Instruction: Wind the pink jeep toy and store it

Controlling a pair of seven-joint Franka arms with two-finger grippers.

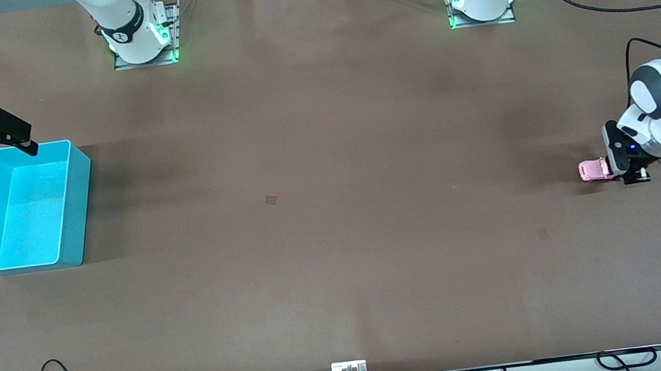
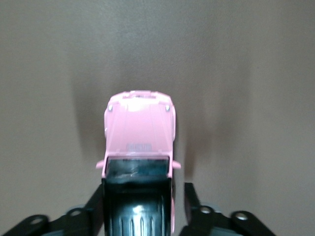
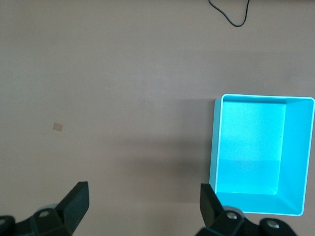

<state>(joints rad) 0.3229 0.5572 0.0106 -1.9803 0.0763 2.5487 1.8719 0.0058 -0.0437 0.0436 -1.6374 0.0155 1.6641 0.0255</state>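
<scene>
Pink jeep toy sits on the table at the left arm's end, left gripper down around its rear, fingers flanking the cab; contact not clear, so grip can't be confirmed. Looks light, rigid, slick plastic; best held across the body sides. Wheels hidden. Farther off, right gripper waits spread wide over the empty cyan bin rim.

Even overhead light; soft shadows on table; left wrist view blurred, dimmer.
</scene>
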